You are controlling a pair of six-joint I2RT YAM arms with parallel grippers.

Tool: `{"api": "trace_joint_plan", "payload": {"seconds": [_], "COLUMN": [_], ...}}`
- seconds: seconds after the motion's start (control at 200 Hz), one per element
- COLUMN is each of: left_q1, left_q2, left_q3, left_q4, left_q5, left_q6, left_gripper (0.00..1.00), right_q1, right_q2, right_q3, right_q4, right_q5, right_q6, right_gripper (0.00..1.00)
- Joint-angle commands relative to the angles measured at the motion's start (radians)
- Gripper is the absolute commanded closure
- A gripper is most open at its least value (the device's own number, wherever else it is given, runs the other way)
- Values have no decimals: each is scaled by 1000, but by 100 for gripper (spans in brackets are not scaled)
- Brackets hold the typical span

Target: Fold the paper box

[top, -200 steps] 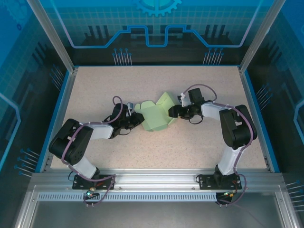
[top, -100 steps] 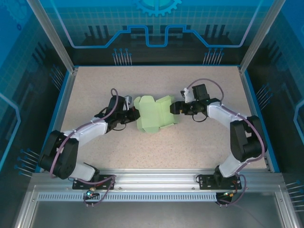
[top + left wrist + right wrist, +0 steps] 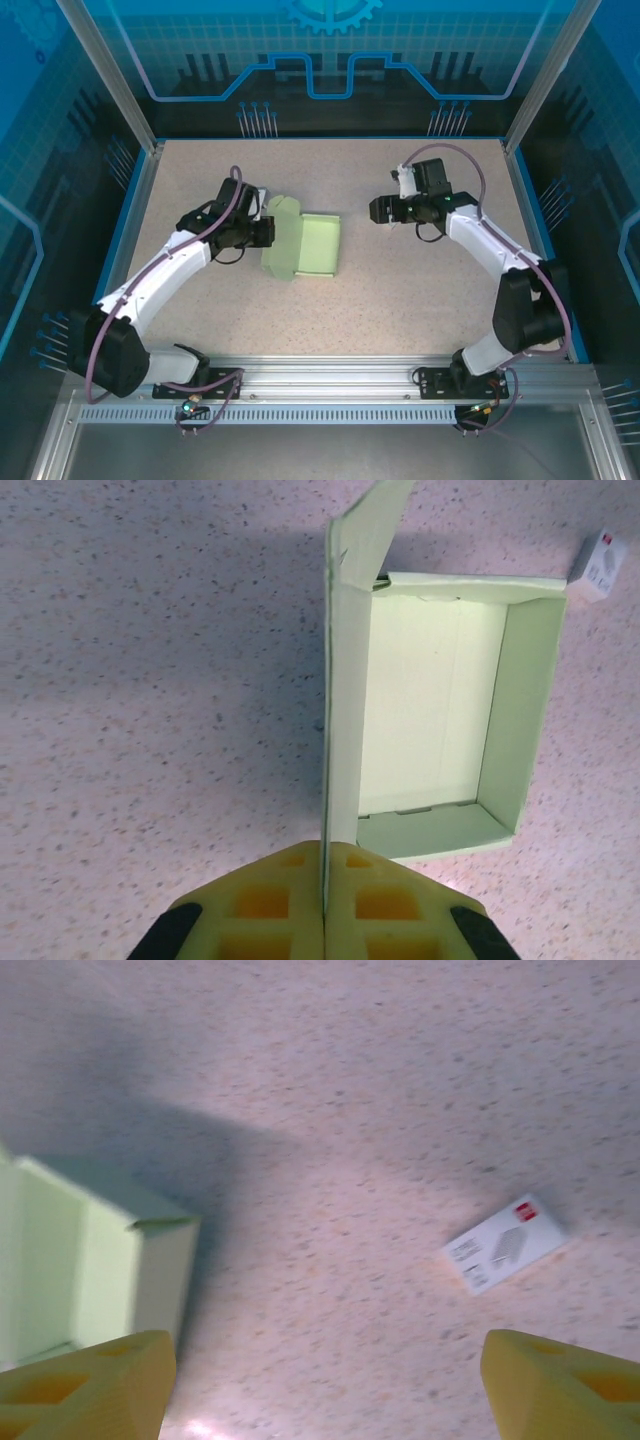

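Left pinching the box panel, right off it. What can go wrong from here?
1. The left gripper is shut on one thin panel of the paper box; with the right gripper open and clear of it, any pull may drag or crease the card.
2. The white tag lies near a box corner and might get swept or trapped.

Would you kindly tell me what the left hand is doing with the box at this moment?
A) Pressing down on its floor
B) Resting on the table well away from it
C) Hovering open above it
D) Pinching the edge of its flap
D: the left wrist view shows the left hand closed tight on the thin edge of the flap that rises from the box.
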Motion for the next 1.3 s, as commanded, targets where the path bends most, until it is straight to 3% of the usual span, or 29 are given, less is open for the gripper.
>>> {"api": "trace_joint_plan", "payload": {"seconds": [0.0,0.245,0.63,0.976,1.296], "left_q1": [8,8,8,9,8], "left_q2": [27,63,76,77,75], "left_q3": [68,138,148,147,138], "left_q4": [-118,-142,-136,-131,-125], "left_q5": [-39,-41,-42,-36,-38], "left_q6": [78,100,108,111,115], "left_gripper": [99,99,98,98,98], "right_q1": [-20,-31,-35,-14,2], "right_q2": [105,302,525,641,628], "right_q3": [86,238,435,546,528], "right_q4": [-98,-198,-341,-437,-438], "right_q5": [130,177,158,189,226], "right_q6": [-111,-277,-351,-446,-476], "right_gripper": [18,13,7,14,31]}}
